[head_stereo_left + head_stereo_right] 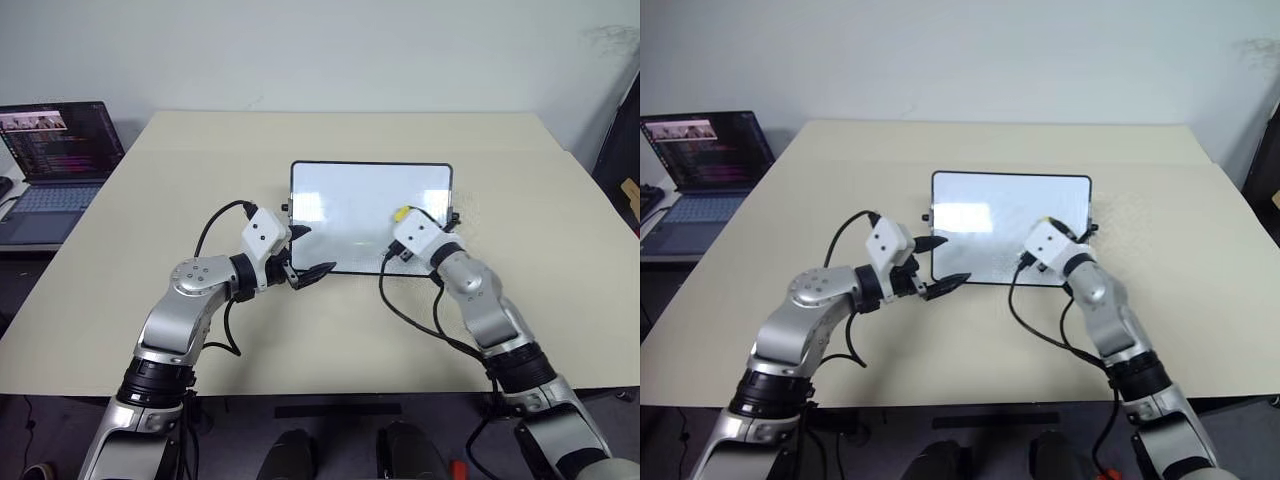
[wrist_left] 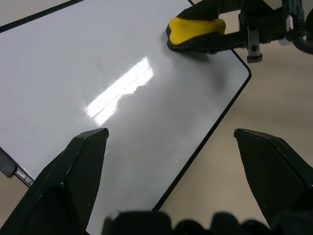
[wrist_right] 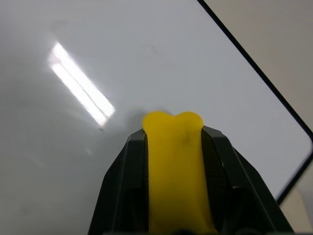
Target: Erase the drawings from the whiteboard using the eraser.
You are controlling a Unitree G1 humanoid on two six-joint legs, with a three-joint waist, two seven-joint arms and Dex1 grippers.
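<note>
Two end effectors flanked the whiteboard [image 1: 345, 215] on the bench [image 1: 150, 200]: the right end effector [image 3: 173, 147], clamped on the yellow eraser [image 3: 175, 166], rested over the board's right portion, its surface stretching leftward toward the spread, empty left end effector [image 1: 303, 252].

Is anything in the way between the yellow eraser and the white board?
Nothing visible is. The right gripper is shut on the eraser, and the eraser's tip is right at the whiteboard; whether it touches is unclear. The left gripper sits open at the board's near left corner, apart from the eraser.
</note>
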